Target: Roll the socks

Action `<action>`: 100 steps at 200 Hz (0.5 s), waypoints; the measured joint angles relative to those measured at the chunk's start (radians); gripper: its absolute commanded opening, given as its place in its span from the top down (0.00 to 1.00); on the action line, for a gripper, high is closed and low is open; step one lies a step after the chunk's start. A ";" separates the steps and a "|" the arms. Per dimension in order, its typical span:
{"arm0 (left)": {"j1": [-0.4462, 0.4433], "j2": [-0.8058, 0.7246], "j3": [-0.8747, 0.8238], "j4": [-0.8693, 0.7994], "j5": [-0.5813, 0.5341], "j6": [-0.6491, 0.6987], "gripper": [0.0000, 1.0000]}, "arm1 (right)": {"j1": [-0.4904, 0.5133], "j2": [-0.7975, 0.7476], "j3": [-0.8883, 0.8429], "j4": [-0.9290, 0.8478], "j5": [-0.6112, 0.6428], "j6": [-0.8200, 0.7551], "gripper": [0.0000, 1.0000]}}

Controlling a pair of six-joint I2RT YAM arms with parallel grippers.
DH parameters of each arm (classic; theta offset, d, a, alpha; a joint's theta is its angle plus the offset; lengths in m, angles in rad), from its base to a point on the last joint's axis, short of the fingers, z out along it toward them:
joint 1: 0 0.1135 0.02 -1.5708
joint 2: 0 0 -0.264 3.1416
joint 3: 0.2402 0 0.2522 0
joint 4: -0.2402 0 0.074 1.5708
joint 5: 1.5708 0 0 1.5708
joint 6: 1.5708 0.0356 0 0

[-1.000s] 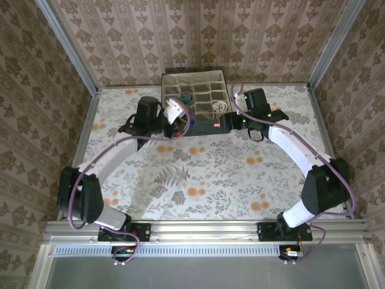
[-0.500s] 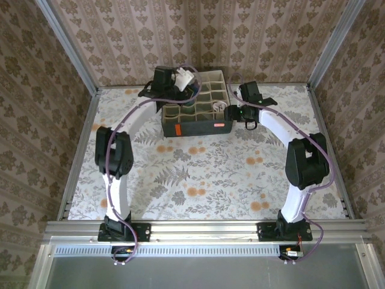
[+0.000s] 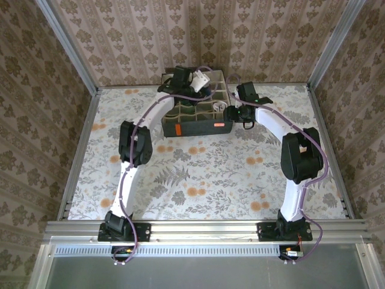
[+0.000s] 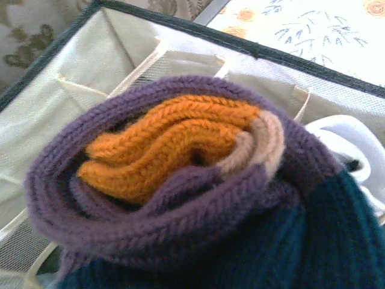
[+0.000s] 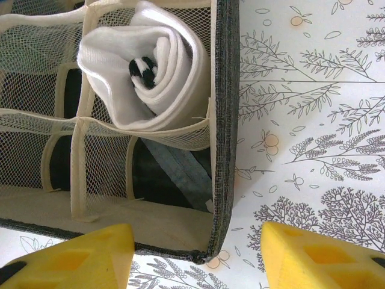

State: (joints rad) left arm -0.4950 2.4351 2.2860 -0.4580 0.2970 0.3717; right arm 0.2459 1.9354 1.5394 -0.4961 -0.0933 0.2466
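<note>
now, purple sock roll: soft, light, springy; your pinch belongs across its middle
left gripper: clamped on it
right gripper: spread wide, holding nothing

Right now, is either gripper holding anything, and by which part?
Left gripper seems to hold the rolled purple sock; grip spot hidden. Right gripper open, empty.

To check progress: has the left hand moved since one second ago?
Yes. The left hand went from the box's near-left corner to over its middle.
</note>
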 measured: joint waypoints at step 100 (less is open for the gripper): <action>-0.009 0.140 0.137 -0.073 -0.113 -0.009 1.00 | 0.000 0.034 0.019 0.021 -0.006 0.000 0.46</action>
State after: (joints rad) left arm -0.5041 2.5752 2.4226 -0.5308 0.1844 0.3630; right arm 0.2455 1.9690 1.5589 -0.4755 -0.0998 0.2462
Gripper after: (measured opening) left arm 0.171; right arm 0.538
